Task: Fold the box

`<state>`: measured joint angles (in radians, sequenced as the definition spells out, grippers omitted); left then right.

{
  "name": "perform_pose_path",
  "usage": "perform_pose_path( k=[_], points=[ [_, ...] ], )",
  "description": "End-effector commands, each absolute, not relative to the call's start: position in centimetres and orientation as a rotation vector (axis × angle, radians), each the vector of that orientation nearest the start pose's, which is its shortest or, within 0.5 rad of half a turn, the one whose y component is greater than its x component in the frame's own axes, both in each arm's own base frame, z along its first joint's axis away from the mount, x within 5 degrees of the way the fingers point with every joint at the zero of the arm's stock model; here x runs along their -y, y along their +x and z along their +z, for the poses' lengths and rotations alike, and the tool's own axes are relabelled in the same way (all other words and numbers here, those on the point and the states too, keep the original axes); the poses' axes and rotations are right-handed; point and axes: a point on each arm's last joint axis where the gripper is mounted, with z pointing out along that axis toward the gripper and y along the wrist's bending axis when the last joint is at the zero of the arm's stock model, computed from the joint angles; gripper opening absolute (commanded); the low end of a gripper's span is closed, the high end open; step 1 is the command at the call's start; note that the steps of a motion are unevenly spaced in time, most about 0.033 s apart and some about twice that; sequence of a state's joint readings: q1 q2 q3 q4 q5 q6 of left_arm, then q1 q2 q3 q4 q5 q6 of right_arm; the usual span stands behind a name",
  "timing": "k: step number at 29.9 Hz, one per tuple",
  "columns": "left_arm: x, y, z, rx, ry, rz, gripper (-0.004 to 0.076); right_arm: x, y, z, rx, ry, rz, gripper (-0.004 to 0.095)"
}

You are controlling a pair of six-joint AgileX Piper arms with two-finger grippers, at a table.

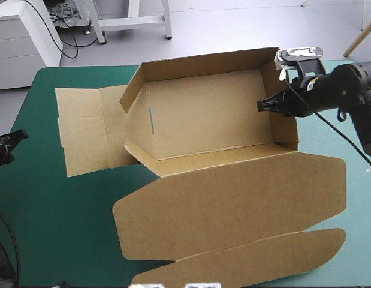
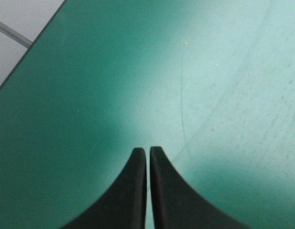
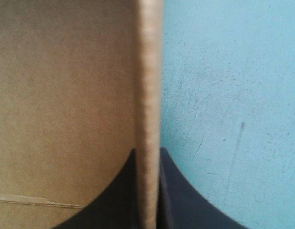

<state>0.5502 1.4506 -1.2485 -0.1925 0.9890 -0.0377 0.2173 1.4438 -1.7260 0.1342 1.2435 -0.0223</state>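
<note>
Right gripper [image 3: 147, 151], all but closed, is pinching the right wall of the box [image 1: 203, 129], which I'm seeing sitting mid-table, lid flat. Left gripper [image 2: 147, 150] is hovering closed, empty, over teal-green cover [image 2: 90, 71].

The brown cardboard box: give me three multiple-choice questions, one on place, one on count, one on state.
1. Where does the black-fingered right gripper hold the brown cardboard box? A) right wall B) flat lid C) left flap
2. How many grippers touch the box? A) none B) one C) two
3. The black-fingered left gripper is: A) wide open B) shut on the box C) shut, empty
Answers: 1 A: the wall's edge stands between its fingers. 2 B: the left one is over bare teal-green cover. 3 C: its fingers meet, nothing between.
</note>
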Motion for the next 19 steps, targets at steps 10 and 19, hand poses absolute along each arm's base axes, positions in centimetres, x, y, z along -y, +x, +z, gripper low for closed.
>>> perform_pose_path(
  k=[10,19],
  points=[
    [-13.7,25.6,33.7,-2.508,-0.688,-0.071,0.0006,-8.7,27.1,47.2,-2.269,-0.375,0.506,-0.0019],
    [-13.5,25.3,33.4,-2.619,-0.463,-0.031,0.0006,-9.0,28.0,46.5,-2.285,-0.396,0.519,-0.0019]
  ],
)
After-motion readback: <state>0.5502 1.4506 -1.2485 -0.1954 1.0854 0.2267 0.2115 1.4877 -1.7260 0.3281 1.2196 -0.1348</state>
